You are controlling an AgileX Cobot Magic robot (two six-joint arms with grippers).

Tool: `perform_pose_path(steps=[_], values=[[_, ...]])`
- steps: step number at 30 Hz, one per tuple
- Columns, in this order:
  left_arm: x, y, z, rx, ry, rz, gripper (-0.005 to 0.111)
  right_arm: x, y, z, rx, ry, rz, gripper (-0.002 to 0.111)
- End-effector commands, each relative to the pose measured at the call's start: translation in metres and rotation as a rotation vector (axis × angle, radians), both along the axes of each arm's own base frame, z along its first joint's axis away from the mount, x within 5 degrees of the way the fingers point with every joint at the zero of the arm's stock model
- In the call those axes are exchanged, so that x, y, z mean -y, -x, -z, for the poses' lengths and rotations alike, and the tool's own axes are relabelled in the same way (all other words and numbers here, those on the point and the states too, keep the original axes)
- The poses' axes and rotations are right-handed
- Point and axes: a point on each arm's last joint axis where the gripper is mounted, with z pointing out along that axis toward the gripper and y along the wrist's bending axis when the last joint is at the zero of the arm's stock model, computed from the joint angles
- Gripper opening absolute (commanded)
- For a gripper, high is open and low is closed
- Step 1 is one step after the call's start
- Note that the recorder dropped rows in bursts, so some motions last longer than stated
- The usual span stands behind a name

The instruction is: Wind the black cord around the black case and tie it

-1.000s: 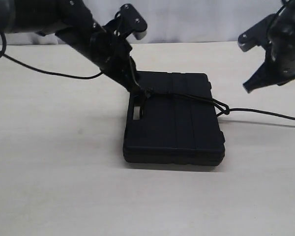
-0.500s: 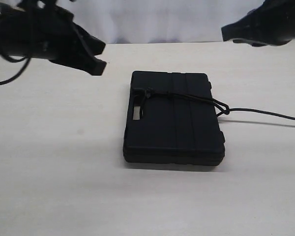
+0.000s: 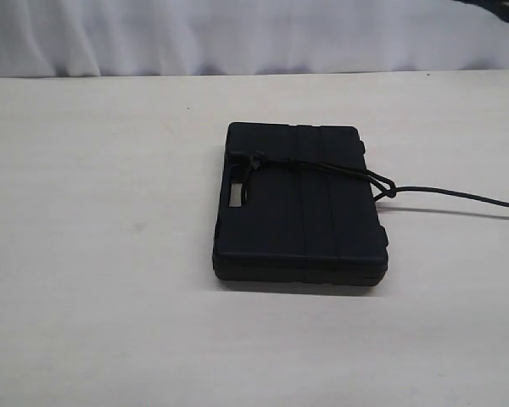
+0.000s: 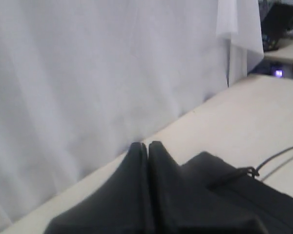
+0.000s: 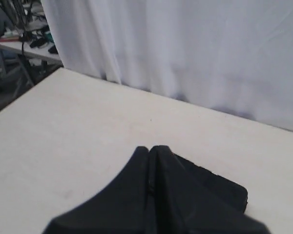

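Note:
The black case lies flat in the middle of the table, handle slot to the left. The black cord crosses its lid from a knot near the handle to a loop at the right edge, then trails off to the right over the table. Both arms are almost out of the exterior view. My left gripper is shut and empty, high above the table, with the case and cord behind it. My right gripper is shut and empty too, the case partly hidden behind it.
A white curtain hangs along the far edge of the table. In the right wrist view, cluttered benches and chairs stand beyond the table's corner. A lit desk shows past the curtain in the left wrist view.
Both arms have pulled up and away from the case and almost left the exterior view. The left gripper moved away from the cord near the handle. Case and cord have not moved.

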Motion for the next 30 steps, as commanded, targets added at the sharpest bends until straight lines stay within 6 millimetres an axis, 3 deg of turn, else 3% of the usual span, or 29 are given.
perform_pose_path(steps=[1, 6, 11, 17, 23, 30], values=[[-0.016, 0.033, -0.015, 0.122, 0.083, -0.003, 0.0, 0.009, 0.029, -0.006, 0.141, -0.052, 0.043, 0.004], [-0.028, 0.061, -0.023, 0.213, 0.123, 0.019, 0.0, 0.021, 0.065, -0.01, 0.269, -0.088, 0.085, 0.004], [-0.033, 0.077, -0.025, 0.252, 0.135, 0.041, 0.0, 0.029, 0.103, -0.009, 0.368, -0.093, 0.08, 0.004], [-0.034, 0.083, -0.023, 0.252, 0.126, 0.066, 0.0, 0.036, 0.139, 0.02, 0.417, -0.117, 0.078, 0.004], [-0.034, 0.083, -0.023, 0.252, 0.126, 0.066, 0.0, 0.043, 0.162, 0.049, 0.477, -0.14, 0.097, 0.004], [-0.034, 0.083, -0.023, 0.252, 0.126, 0.066, 0.0, 0.047, 0.184, 0.057, 0.545, -0.155, 0.081, 0.004]])
